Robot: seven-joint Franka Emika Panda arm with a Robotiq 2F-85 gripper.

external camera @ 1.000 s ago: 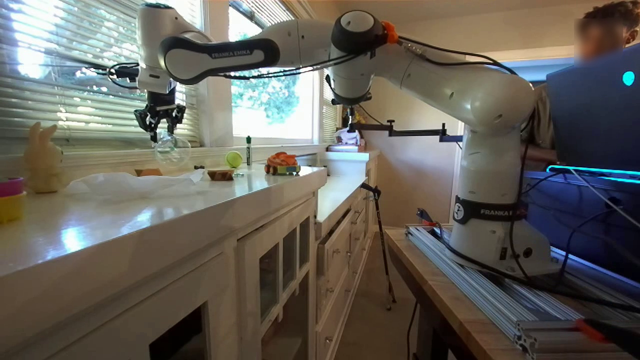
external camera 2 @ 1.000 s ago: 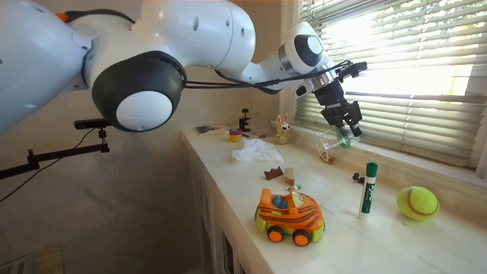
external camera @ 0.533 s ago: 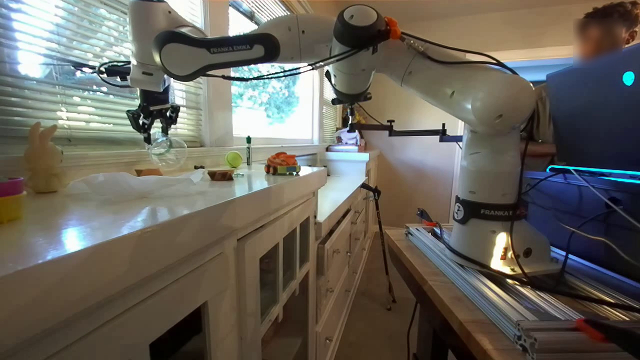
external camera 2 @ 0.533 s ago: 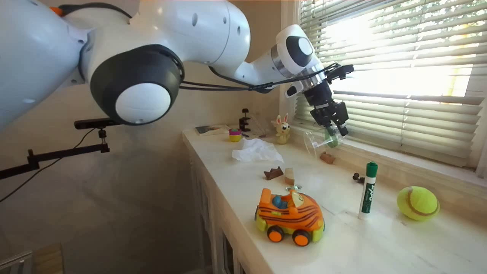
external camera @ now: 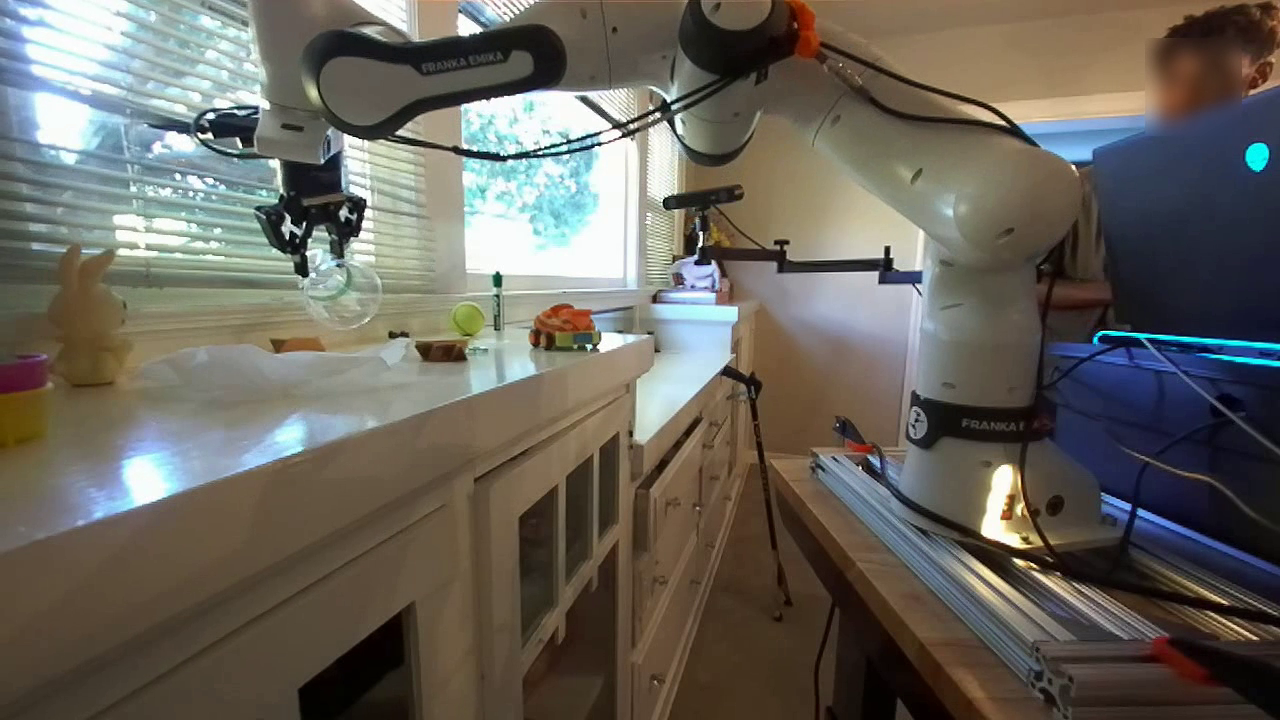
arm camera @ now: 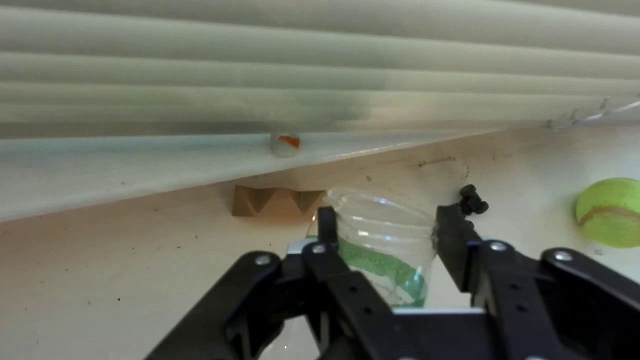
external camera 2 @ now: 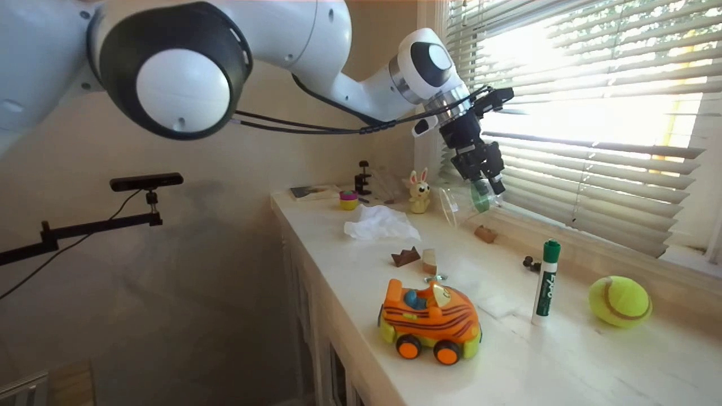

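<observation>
A white bench (external camera 2: 564, 366) runs along a wall beneath slatted blinds (arm camera: 260, 75). Over the bench, close to those blinds, the tool (arm camera: 384, 225) is pinching a clear cup (external camera: 345, 292) with a green band, clasping it from both sides. The cup hangs tilted, its wider end turned away from the blinds. Grasping and lifting look done; release is not, and nothing but the tool seems to touch the cup. A brown block (external camera 2: 485, 234) lies on the bench near it, a green-capped marker (external camera 2: 545, 282) and a tennis ball (external camera 2: 619, 301) farther off. The cup's transparent wall fades against the background, the tool covers part of it in the wrist view, and whether the green is print or contents cannot be told.
</observation>
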